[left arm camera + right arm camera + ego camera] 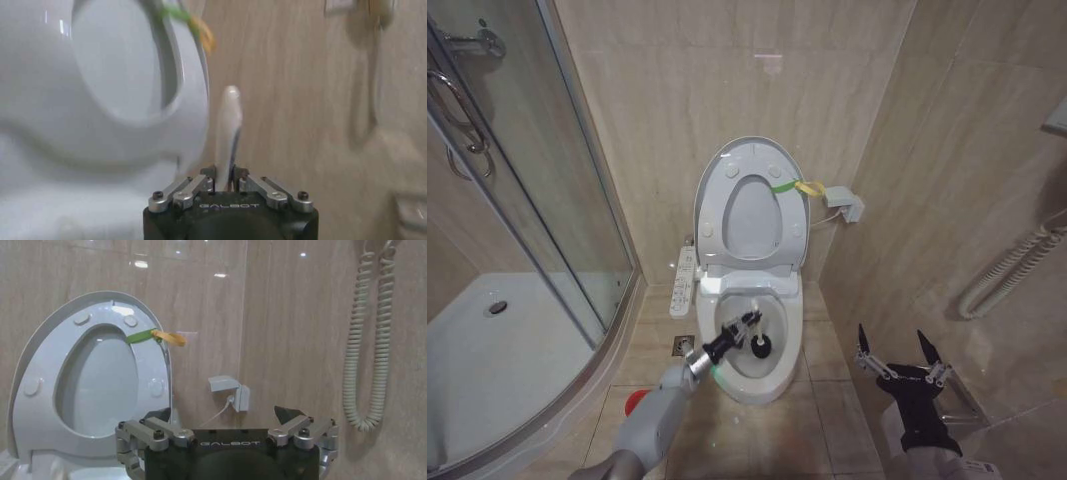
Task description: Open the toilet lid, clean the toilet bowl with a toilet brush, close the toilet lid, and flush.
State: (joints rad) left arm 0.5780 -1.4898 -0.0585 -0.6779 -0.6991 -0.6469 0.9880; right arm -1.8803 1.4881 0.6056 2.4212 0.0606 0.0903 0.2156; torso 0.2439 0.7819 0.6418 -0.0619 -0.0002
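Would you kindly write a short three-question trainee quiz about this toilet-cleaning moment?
1. True or false: the toilet lid stands raised against the wall.
2. Which gripper holds the toilet brush: A) left gripper B) right gripper?
3. Fill in: the brush's dark head is inside the toilet ____.

Key: 1 true. 2 A; the right one waits with jaws open beside the toilet. 3 bowl.

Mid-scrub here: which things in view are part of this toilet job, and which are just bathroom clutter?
Job: raised white oval plastic toilet lid; white ceramic toilet bowl; white-handled, dark-bristled toilet brush, held in left end effector.

Clutter: glass shower door; coiled white hose; small white wall box.
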